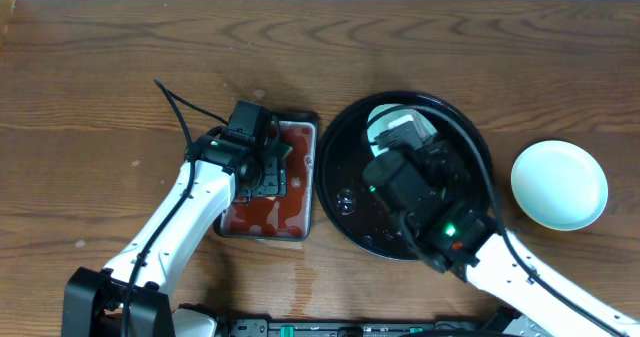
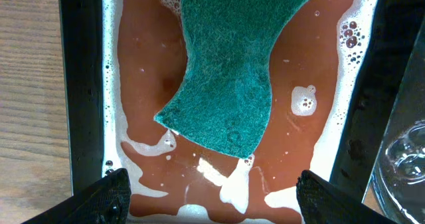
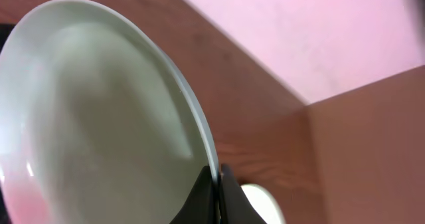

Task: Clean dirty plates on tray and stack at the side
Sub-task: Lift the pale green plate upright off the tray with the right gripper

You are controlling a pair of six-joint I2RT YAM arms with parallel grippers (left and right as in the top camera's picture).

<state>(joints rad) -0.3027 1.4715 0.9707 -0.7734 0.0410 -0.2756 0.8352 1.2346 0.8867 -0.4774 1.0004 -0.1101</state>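
Observation:
My right gripper [image 3: 216, 179] is shut on the rim of a pale plate [image 3: 99, 131], holding it tilted on edge above the round black tray [image 1: 338, 167]. From overhead this plate [image 1: 392, 123] shows at the tray's far side, partly hidden by the right arm. A pale mint plate [image 1: 559, 184] lies flat on the table to the right of the tray and shows behind the fingers as a pale disc [image 3: 264, 203]. My left gripper [image 2: 216, 197] hangs open over a green sponge [image 2: 229, 71] that lies in red liquid, touching nothing.
The sponge lies in a small rectangular black tray [image 1: 303, 125] of foamy red liquid, just left of the round tray. Clear soap bubbles sit on the round tray's left part, and their edge [image 2: 405, 164] shows in the left wrist view.

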